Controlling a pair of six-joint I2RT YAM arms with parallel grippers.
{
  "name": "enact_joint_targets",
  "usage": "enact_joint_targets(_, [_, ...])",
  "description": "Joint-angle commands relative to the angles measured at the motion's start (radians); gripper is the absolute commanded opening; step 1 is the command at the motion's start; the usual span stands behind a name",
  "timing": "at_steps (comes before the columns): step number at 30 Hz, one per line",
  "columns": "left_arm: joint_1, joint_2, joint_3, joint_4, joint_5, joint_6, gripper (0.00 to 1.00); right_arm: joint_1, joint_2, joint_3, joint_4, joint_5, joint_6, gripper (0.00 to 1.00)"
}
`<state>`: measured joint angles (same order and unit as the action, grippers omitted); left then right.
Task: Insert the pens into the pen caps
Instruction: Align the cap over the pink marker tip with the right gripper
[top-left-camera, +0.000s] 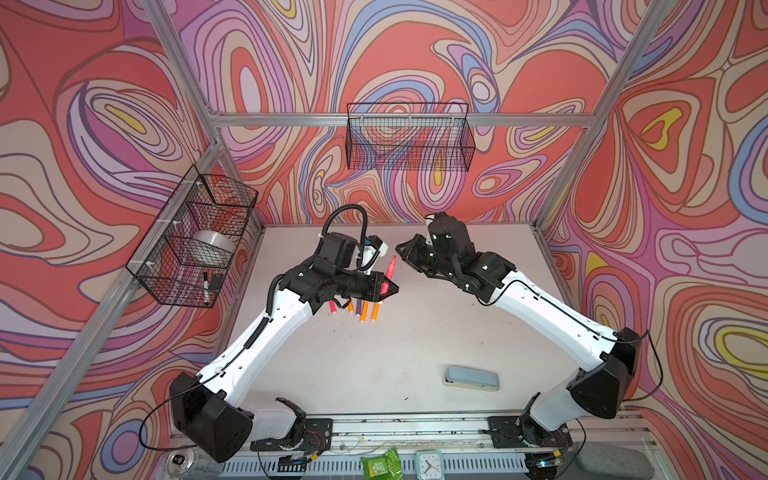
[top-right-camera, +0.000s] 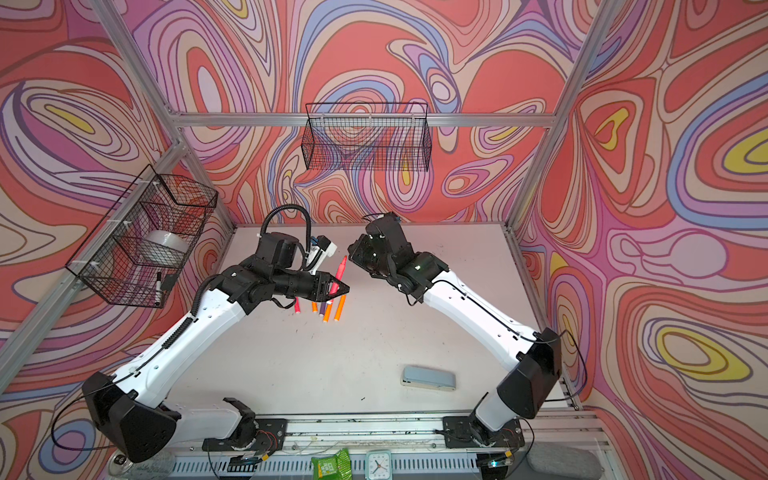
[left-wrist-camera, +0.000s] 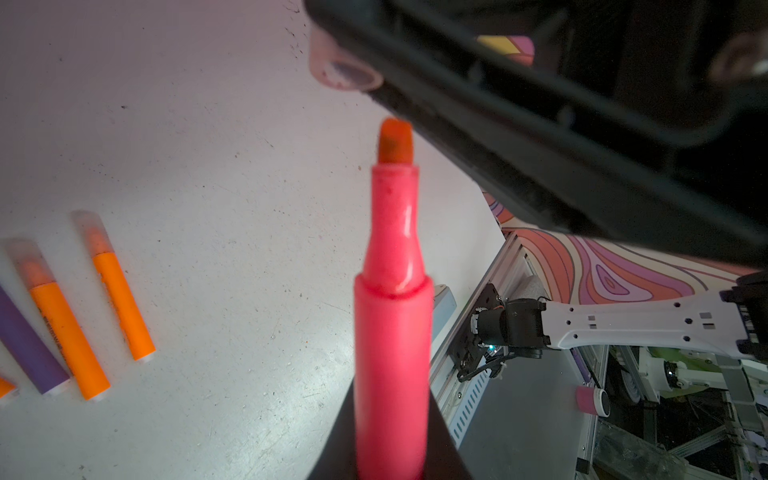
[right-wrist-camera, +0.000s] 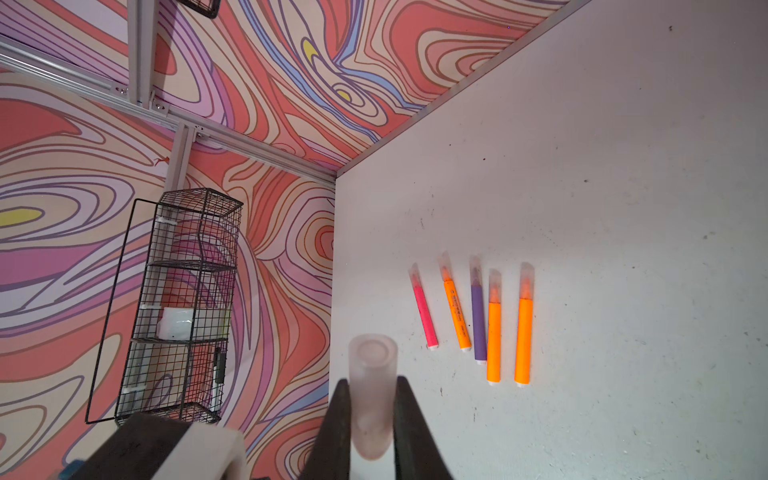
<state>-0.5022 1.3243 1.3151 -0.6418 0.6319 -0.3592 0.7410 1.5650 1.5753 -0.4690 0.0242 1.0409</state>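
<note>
Pens in pink, purple and orange (top-left-camera: 364, 312) lie in a row on the white tabletop (top-left-camera: 415, 345) in both top views, partly under the left gripper (top-left-camera: 392, 289). It pinches a neon pink felt-tip pen (top-left-camera: 390, 268), tilted up toward the right gripper (top-left-camera: 400, 249) close by. In the left wrist view that pen's bare tip is near a translucent pale-pink plastic cap (left-wrist-camera: 343, 68) but apart from it, not yet inside. In the right wrist view the right gripper's jaws clamp this cap (right-wrist-camera: 372, 361), and the five pens on the tabletop all wear caps.
</note>
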Motion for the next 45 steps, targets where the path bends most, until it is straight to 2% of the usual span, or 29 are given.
enact_joint_targets(1, [0.007,0.001,0.020,0.023,0.003,-0.008,0.00,0.004,-0.007,0.018,0.005,-0.010,-0.005,0.00])
enact_joint_targets(45, [0.025,0.040,0.013,0.088,0.018,-0.027,0.00,0.010,0.002,0.019,0.008,-0.095,-0.013,0.00])
